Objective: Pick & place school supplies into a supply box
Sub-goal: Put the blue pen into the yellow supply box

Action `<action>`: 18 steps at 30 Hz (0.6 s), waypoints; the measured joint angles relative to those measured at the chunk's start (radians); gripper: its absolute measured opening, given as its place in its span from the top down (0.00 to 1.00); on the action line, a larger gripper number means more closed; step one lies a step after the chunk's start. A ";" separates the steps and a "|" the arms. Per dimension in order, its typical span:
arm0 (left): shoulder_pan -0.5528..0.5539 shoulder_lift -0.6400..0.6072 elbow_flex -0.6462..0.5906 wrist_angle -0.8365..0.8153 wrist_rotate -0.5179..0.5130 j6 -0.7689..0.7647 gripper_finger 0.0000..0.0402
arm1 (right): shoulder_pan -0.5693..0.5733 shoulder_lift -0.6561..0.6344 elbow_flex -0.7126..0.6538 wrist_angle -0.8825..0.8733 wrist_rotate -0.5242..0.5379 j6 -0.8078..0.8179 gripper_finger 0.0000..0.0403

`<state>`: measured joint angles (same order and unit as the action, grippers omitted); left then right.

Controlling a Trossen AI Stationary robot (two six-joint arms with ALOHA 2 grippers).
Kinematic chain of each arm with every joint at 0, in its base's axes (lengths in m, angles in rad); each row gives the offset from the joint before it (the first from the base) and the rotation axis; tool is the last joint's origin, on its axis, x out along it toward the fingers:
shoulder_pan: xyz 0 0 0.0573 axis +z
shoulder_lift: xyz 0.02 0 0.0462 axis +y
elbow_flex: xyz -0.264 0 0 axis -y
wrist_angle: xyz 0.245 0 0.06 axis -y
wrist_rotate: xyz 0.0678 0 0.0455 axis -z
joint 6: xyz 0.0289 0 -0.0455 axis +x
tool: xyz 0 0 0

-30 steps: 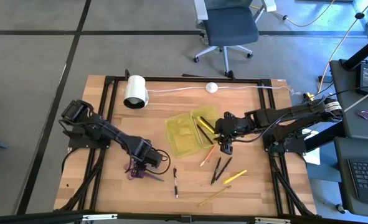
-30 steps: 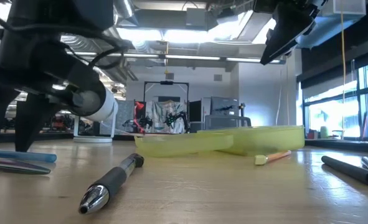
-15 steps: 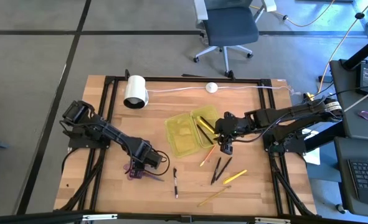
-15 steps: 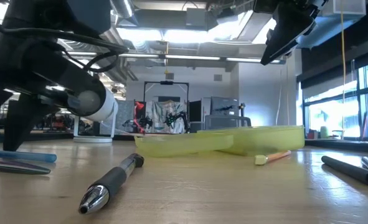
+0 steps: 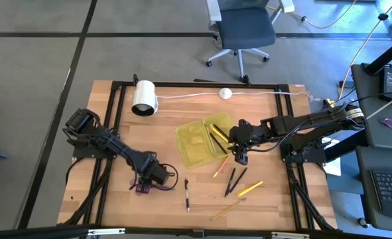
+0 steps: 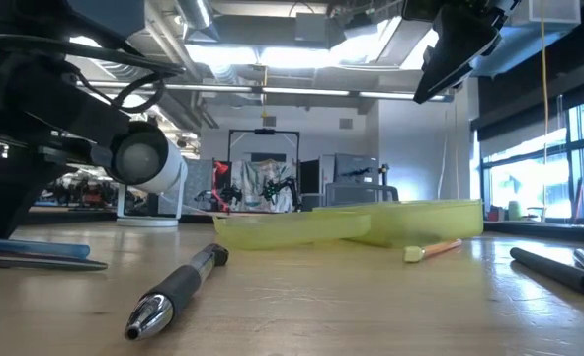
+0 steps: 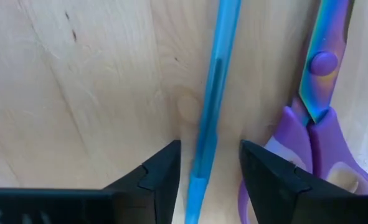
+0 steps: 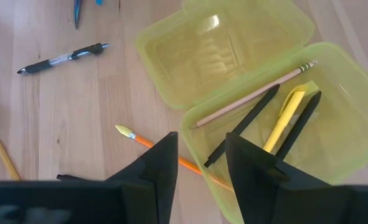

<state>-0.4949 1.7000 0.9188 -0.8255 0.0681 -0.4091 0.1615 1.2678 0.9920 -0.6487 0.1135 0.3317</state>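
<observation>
Straddling a thin blue pen point(image 7: 210, 106), the left gripper point(image 7: 210, 163) has open jaws, pen's length running straight between them; purple-handled scissors point(image 7: 314, 124) lie just beside.

supply box point(image 5: 199, 141) mid-table, loose pens point(image 5: 235, 179) to its right-front, scissors point(image 5: 142, 186) front-left — lamp point(image 5: 143, 97) behind
</observation>
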 joint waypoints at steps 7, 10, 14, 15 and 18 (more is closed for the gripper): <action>-0.028 0.000 -0.013 -0.020 0.006 -0.062 0.65 | 0.000 0.000 0.000 0.000 0.000 0.000 0.66; -0.029 -0.003 -0.032 -0.011 0.013 -0.150 0.67 | 0.000 0.000 0.000 0.000 0.000 0.000 0.66; -0.029 -0.003 -0.043 -0.005 0.018 -0.178 0.70 | 0.000 0.000 0.000 -0.001 0.000 0.000 0.66; -0.029 -0.003 -0.044 -0.005 0.016 -0.168 0.72 | 0.000 0.000 0.000 -0.001 0.000 0.000 0.66; -0.030 -0.003 -0.045 0.000 0.000 -0.150 0.76 | 0.000 0.000 0.000 -0.001 0.000 0.000 0.66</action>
<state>-0.5251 1.6970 0.8735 -0.8253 0.0680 -0.5587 0.1613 1.2678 0.9920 -0.6498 0.1135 0.3317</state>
